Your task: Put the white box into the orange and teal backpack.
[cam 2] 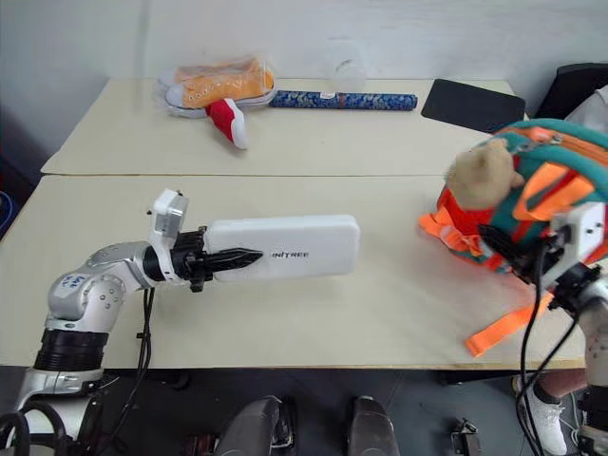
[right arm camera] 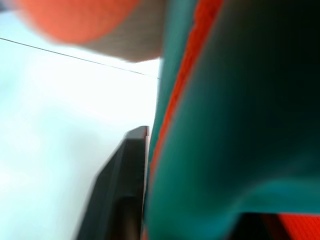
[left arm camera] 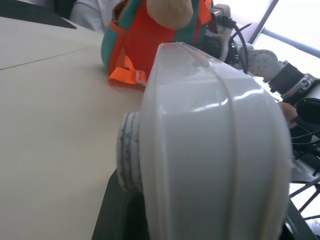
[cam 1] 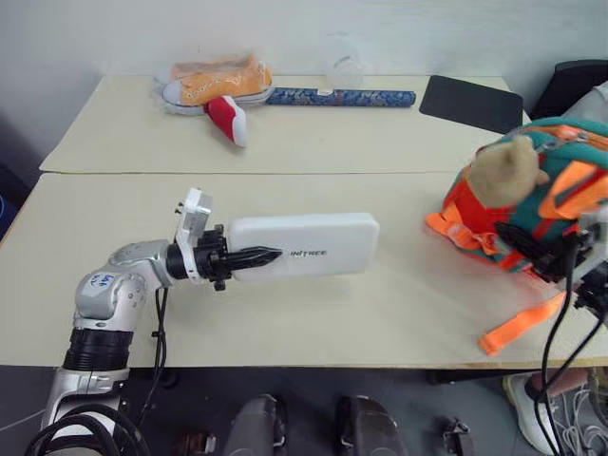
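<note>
My left gripper [cam 1: 253,256] is shut on the left end of the white box [cam 1: 318,243]. The box is a flat rounded case with small dark lettering, and it points right, level and just above the table [cam 1: 285,323]. The orange and teal backpack [cam 1: 570,180] stands at the table's right edge, with its tan bear head [cam 1: 508,169] facing the box. My right gripper [cam 1: 528,249] is closing on the backpack's lower front. In the right wrist view one black finger [right arm camera: 117,192] presses against teal fabric [right arm camera: 235,150] with orange trim. The left wrist view looks along the box [left arm camera: 210,150] toward the backpack [left arm camera: 137,45].
On the far table lie orange sneakers [cam 1: 215,84], a red and white item [cam 1: 229,120], a long blue patterned roll [cam 1: 340,97], a clear cup [cam 1: 344,66] and a black pad [cam 1: 472,103]. A loose orange strap [cam 1: 518,325] lies by the near right edge.
</note>
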Motion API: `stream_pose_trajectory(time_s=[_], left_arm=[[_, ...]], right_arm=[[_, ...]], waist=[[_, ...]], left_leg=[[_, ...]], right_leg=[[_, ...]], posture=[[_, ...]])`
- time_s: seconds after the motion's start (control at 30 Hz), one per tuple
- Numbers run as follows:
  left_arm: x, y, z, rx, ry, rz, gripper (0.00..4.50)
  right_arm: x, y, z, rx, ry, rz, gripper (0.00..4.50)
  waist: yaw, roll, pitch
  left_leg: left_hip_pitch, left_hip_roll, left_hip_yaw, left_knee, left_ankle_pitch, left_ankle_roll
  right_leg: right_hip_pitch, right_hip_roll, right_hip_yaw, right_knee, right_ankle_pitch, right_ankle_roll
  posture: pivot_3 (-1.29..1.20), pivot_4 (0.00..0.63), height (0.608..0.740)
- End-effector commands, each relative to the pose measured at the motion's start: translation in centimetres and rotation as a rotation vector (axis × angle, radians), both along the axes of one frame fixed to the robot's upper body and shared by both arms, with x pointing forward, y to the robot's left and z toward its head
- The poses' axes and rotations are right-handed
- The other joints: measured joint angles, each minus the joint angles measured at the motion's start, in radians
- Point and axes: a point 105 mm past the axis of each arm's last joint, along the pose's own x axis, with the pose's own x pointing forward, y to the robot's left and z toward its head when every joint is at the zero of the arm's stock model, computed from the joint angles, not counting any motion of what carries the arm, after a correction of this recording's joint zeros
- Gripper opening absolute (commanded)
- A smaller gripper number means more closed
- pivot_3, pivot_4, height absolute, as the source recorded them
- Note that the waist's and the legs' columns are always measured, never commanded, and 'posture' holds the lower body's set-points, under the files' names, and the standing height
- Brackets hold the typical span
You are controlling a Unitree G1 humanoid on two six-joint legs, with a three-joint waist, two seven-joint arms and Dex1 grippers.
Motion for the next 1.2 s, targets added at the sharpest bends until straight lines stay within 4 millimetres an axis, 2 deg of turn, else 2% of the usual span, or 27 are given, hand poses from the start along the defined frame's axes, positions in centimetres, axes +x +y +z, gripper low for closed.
stream_pose_trajectory(time_s=[0.03, 0.1, 0.17, 0.27, 0.33, 0.43, 0.5, 0.57, 0.67, 0.8, 0.9, 1.1, 1.2], left_arm=[[1.3, 2.2, 1.5, -0.007, -0.069, 0.115, 1.2], [2.2, 3.3, 1.8, -0.033, -0.074, 0.184, 1.2], [2.9, 4.4, 2.0, -0.054, -0.074, 0.242, 1.2], [3.8, 6.1, 2.3, -0.096, -0.088, 0.34, 1.2], [4.2, 6.7, 2.3, -0.106, -0.091, 0.392, 1.2], [4.1, 7.6, 2.8, -0.156, -0.107, 0.436, 1.2], [3.6, 7.9, 3.5, -0.2, -0.113, 0.439, 1.2], [2.5, 8.1, 4.2, -0.234, -0.121, 0.405, 1.2], [1.1, 8.1, 5.7, -0.27, -0.159, 0.377, 1.2], [-0.7, 7.1, 8.5, -0.322, -0.225, 0.318, 1.2], [-1.9, 5.4, 9.6, -0.307, -0.256, 0.239, 1.2], [-2.1, 1.2, 9.4, -0.202, -0.312, 0.072, 1.2], [-1.5, -1.1, 7.9, -0.09, -0.351, -0.029, 1.2]], right_arm=[[0.6, 4.8, 1.1, 0.024, -0.07, 0.121, 0.15], [0.3, 7.9, 0.8, 0.015, -0.08, 0.227, 0.03], [0.2, 10.8, 1.6, 0.068, -0.11, 0.307, 0.03], [-1.4, 16.5, 2.9, 0.138, -0.13, 0.516, 0.03], [-2.5, 18.1, 3.0, 0.154, -0.108, 0.603, 0.03], [-5.7, 19.4, 2.9, 0.207, 0.01, 0.781, 0.03], [-7.7, 19.3, 3.5, 0.27, 0.094, 0.862, 0.03], [-9.3, 18.1, 3.5, 0.277, 0.175, 0.888, 0.03], [-10.0, 15.6, 2.2, 0.201, 0.29, 0.838, 0.03], [-7.8, 11.9, 1.8, 0.146, 0.318, 0.642, 0.03], [-6.8, 10.4, 1.6, 0.124, 0.315, 0.576, 0.03], [-6.2, 9.9, 0.9, 0.099, 0.315, 0.558, 0.03], [-6.0, 10.3, 0.8, 0.098, 0.306, 0.567, 0.03]], waist=[[-0.001, 0.0, 0.0], [0.002, 0.0, 0.0], [0.002, 0.0, 0.0], [-0.002, 0.0, 0.0], [-0.001, 0.0, 0.0], [0.002, -0.001, 0.0], [0.003, -0.001, 0.0], [0.003, -0.002, 0.001], [0.007, -0.004, 0.002], [0.008, -0.007, 0.003], [0.008, -0.007, 0.003], [0.022, -0.007, 0.003], [0.032, -0.007, 0.003]], left_leg=[[0.0, 0.0, 0.0, 0.0, 0.0, -0.001], [0.0, 0.001, 0.0, 0.0, 0.0, -0.001], [0.0, 0.001, 0.0, -0.001, 0.0, -0.001], [-0.001, 0.0, 0.0, 0.0, 0.0, -0.001], [-0.001, 0.001, 0.0, 0.0, -0.001, -0.001], [-0.002, 0.0, -0.001, 0.0, -0.002, -0.001], [-0.002, 0.0, -0.001, 0.0, -0.002, 0.0], [-0.002, -0.001, -0.002, 0.0, -0.004, 0.003], [-0.003, -0.003, -0.002, 0.0, -0.006, 0.005], [-0.004, -0.003, -0.002, 0.006, -0.009, 0.007], [-0.004, -0.003, -0.002, 0.007, -0.012, 0.002], [-0.004, -0.003, -0.001, 0.007, -0.009, 0.001], [-0.004, -0.003, 0.001, 0.008, -0.008, 0.004]], right_leg=[[0.0, 0.0, 0.0, 0.0, 0.0, 0.0], [-0.001, 0.001, 0.0, 0.0, 0.0, 0.0], [-0.001, 0.001, 0.0, 0.0, 0.0, 0.0], [-0.001, 0.001, 0.0, 0.003, 0.0, 0.0], [-0.002, 0.001, 0.0, 0.004, 0.0, 0.0], [-0.002, 0.001, 0.0, 0.003, 0.0, 0.0], [-0.001, 0.001, 0.0, 0.003, 0.0, 0.0], [-0.001, -0.002, 0.0, 0.002, 0.0, 0.0], [0.001, -0.004, -0.002, -0.001, 0.0, 0.0], [0.002, -0.004, -0.002, -0.002, 0.001, 0.002], [0.002, -0.004, -0.001, -0.004, 0.002, 0.004], [0.001, -0.002, -0.001, -0.002, 0.002, 0.004], [0.001, -0.002, 0.0, -0.003, 0.002, 0.004]], posture=[[0.0, 0.15, 0.74], [0.0, 0.15, 0.74], [0.0, 0.15, 0.74], [0.0, 0.15, 0.74], [0.0, 0.15, 0.74], [0.0, 0.15, 0.74], [0.0, 0.15, 0.74], [0.0, 0.15, 0.74], [0.0, 0.15, 0.74], [0.0, 0.15, 0.74], [0.0, 0.15, 0.74], [0.0, 0.15, 0.74], [0.0, 0.15, 0.74]])
